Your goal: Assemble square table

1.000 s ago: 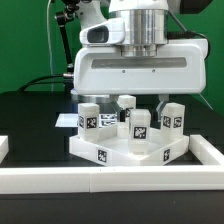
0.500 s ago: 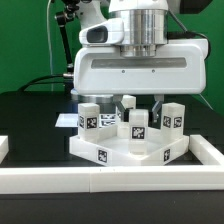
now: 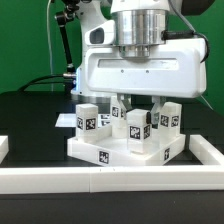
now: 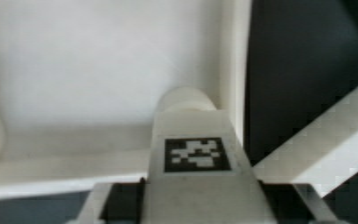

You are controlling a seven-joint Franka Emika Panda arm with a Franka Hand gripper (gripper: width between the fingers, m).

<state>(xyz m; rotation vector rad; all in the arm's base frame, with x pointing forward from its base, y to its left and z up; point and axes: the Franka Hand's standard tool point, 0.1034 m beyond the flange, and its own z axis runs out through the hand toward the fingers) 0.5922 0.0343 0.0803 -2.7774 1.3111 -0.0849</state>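
The square table's white slab lies on the black table, with a tag on its front rim. Four short white tagged legs stand on it: one on the exterior view's left, one on its right, one in the front middle, one in the back middle. My gripper hangs straight above the slab and is shut on the front middle leg. The wrist view shows that leg upright between my dark finger pads, its tag facing the camera and the slab's recessed face behind it.
A long white border wall runs along the table's front edge, with a short white end piece at the exterior view's left. The marker board lies flat behind the slab. A green backdrop stands at the rear.
The jaws have closed in on the front middle leg. The gripper body has turned and sits a little further to the exterior view's right.
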